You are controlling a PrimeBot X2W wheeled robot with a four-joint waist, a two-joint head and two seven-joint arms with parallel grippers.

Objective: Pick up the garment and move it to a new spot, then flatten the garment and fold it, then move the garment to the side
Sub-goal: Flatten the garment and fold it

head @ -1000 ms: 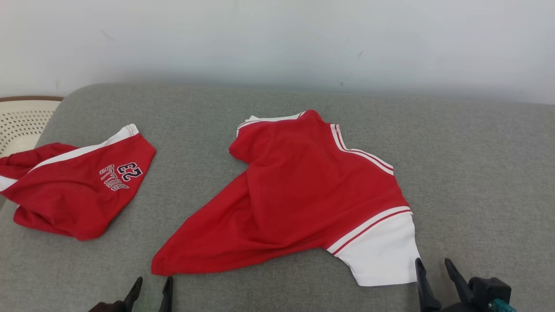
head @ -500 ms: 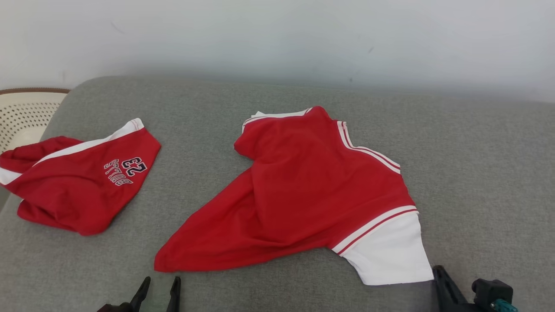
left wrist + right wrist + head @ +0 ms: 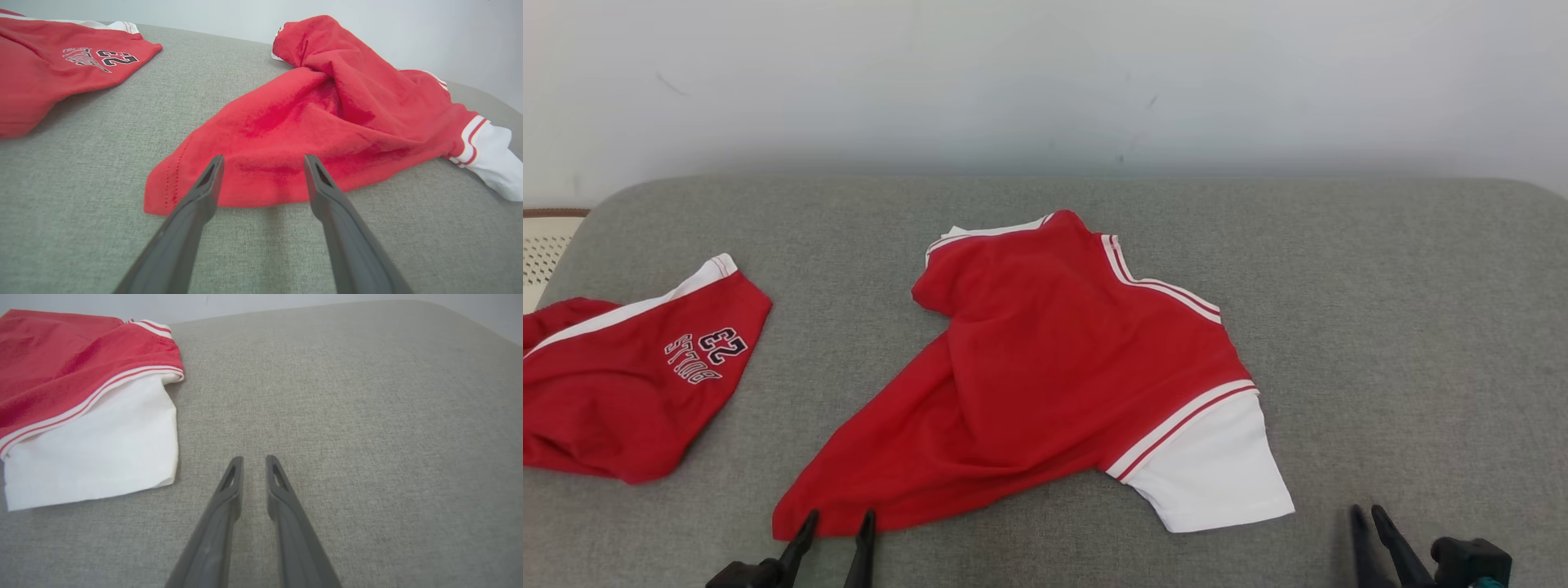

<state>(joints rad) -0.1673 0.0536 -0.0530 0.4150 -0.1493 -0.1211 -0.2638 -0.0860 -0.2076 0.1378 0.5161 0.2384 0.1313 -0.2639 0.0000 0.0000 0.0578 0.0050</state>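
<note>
Bright, even diffuse light; faint soft shadows; wrist views wide-angle.

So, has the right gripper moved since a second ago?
Yes: the right gripper has drawn rightward, away from the jersey's white sleeve edge it was beside.

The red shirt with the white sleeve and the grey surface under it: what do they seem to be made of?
Red shirt: soft matte knit, perhaps cotton or polyester jersey; it falls in loose folds and shows a stitched hem in the left wrist view. Grey surface: matte woven upholstery cloth with a coarse flecked weave; its rounded edge suggests padding beneath.
</note>
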